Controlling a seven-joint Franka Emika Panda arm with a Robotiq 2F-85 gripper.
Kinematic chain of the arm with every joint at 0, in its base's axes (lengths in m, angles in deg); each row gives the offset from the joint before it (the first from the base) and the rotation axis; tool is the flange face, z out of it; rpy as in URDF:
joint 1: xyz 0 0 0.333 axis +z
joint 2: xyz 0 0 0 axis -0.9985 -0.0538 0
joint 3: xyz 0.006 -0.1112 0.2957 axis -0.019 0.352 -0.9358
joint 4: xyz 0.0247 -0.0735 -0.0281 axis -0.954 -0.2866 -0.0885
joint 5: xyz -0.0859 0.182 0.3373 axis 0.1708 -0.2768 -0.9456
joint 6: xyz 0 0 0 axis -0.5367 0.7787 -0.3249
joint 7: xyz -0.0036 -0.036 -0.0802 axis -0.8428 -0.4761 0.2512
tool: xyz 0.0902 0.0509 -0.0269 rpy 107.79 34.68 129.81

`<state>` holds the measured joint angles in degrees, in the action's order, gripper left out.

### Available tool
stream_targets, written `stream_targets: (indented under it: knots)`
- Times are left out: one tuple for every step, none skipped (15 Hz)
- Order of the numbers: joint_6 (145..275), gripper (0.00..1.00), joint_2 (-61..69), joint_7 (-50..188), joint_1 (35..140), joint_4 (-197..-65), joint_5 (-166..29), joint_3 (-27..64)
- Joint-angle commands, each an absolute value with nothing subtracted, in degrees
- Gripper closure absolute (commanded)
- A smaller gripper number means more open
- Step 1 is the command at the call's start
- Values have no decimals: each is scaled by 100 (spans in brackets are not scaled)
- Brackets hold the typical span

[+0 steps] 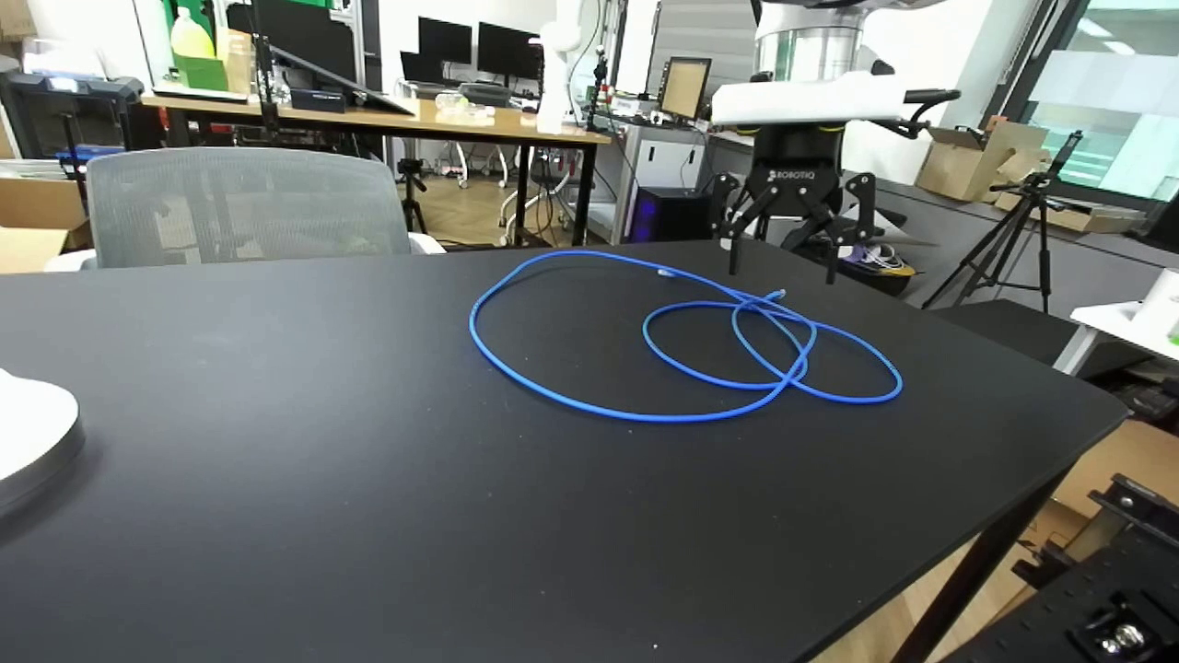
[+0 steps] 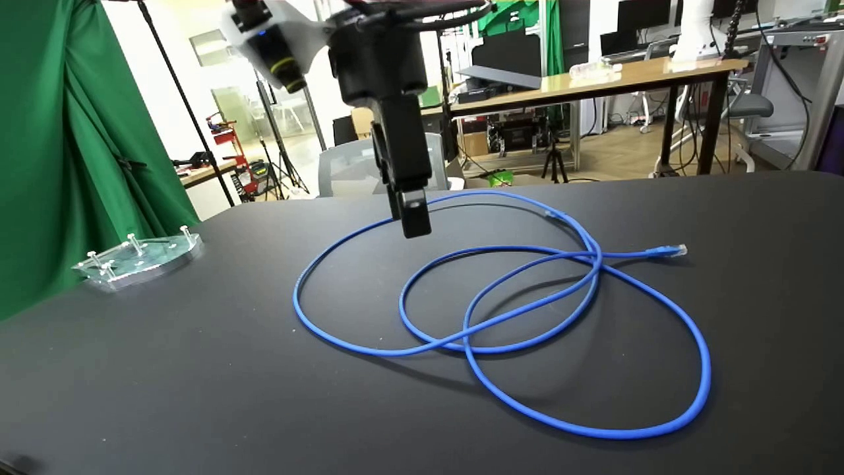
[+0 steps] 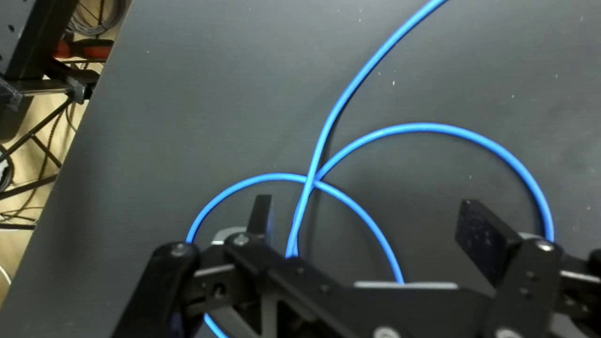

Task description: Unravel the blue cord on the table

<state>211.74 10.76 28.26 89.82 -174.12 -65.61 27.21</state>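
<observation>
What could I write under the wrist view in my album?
A blue cord crosses itself on a black table beneath an open end effector.

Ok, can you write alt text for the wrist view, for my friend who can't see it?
A blue cord loops and crosses itself on a black table. At the bottom, the open robot gripper hides part of the cord; floor shows at left, past the table's edge.

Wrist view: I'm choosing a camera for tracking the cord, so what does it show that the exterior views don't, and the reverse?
Only the wrist view: a red-and-black object beyond the edge of the table, top left.
Only the exterior views: the pale connector tips and a grey chair.
Shared: the blue cord crossing itself on the table, and the gripper.
</observation>
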Motion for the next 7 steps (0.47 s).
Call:
stream_targets:
  knots:
    - [20519, 0, 1154, 3572, 8857, -17226, -6317, 2391]
    - [20409, 0, 1127, 3798, 8855, -17181, -6247, 2332]
    - [20304, 0, 1120, 4059, 8851, -17153, -6214, 2275]
    - [20212, 0, 1104, 4322, 8842, -17125, -6159, 2230]
    - [20135, 0, 1096, 4602, 8837, -17108, -6118, 2192]
    - [20077, 0, 1087, 4875, 8829, -17117, -6058, 2162]
    - [20038, 0, 1077, 5151, 8821, -17130, -6010, 2134]
